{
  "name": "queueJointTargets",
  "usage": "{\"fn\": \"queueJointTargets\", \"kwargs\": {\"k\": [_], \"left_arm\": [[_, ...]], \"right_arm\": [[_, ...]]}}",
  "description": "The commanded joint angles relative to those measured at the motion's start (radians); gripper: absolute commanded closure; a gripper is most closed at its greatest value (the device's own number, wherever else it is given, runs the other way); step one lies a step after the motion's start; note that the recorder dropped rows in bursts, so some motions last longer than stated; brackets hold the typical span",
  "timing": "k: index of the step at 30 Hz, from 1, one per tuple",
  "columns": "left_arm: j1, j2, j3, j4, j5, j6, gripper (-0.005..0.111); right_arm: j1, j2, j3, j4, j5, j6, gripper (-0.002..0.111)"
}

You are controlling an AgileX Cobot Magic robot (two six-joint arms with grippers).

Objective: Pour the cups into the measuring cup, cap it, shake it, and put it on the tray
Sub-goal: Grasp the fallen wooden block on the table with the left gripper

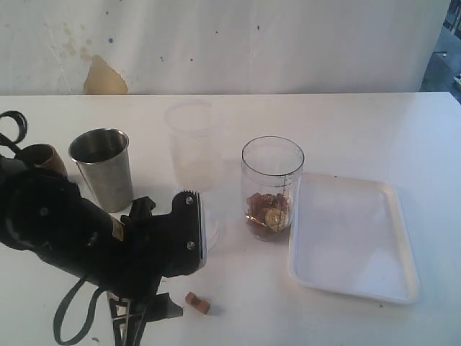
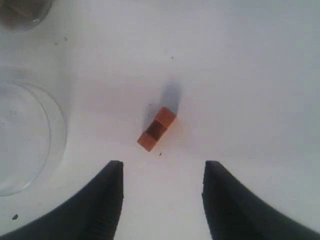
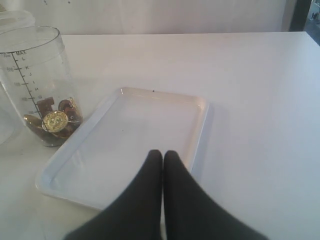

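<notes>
Well, the measuring cup [image 1: 272,186] stands upright and uncapped on the white table [image 1: 360,130], just beside the tray [image 1: 353,238]. It's a tall clear plastic cylinder with a black scale, and a small heap of brown blocks [image 1: 258,205] and a shiny gold coin [image 1: 275,218] sit at its bottom. So pouring looks largely done, I'd say, but one stray block [image 2: 157,129] lies on the table, well apart from the cup. The left gripper [image 2: 162,167] hangs just beside it, black ribbed jaws spread, nothing between them. This reads as a clean-up pick, and the next move calls for moving over and down and straddling that tiny, hard-edged piece squarely. Further back, the brushed-steel tumbler [image 1: 103,167] stands upright and tapered, and the rounded wooden cup [image 1: 45,158] is half hidden by the arm. The right gripper [image 3: 162,156] hovers in front of the smooth, low-rimmed tray, jaws pressed together, empty.
</notes>
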Motion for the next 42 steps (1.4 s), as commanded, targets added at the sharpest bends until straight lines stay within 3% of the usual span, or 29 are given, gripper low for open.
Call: {"fn": "queueJointTargets", "kwargs": {"k": [1,5,10,15,22,33,36,42], "left_arm": [[0.003,0.051,-0.005,0.004,-0.040,0.117,0.060],[0.003,0.084,-0.040,0.001,0.042,0.135,0.063],[0.003,0.117,-0.094,-0.095,0.016,0.187,0.063],[0.003,0.208,-0.167,-0.099,0.118,0.187,0.063],[0.003,0.250,-0.182,-0.097,0.104,0.265,0.063],[0.006,0.335,-0.223,-0.063,0.137,0.219,0.063],[0.006,0.344,-0.248,-0.063,0.182,0.219,0.069],[0.006,0.344,-0.285,-0.049,0.254,0.205,0.098]], "right_arm": [[-0.002,-0.004,0.005,0.000,-0.001,0.005,0.108],[-0.002,-0.004,0.005,0.000,-0.001,0.005,0.108],[-0.002,-0.004,0.005,0.000,-0.001,0.005,0.108],[-0.002,-0.004,0.005,0.000,-0.001,0.005,0.108],[-0.002,-0.004,0.005,0.000,-0.001,0.005,0.108],[-0.002,-0.004,0.005,0.000,-0.001,0.005,0.108],[-0.002,-0.004,0.005,0.000,-0.001,0.005,0.108],[-0.002,-0.004,0.005,0.000,-0.001,0.005,0.108]]}}
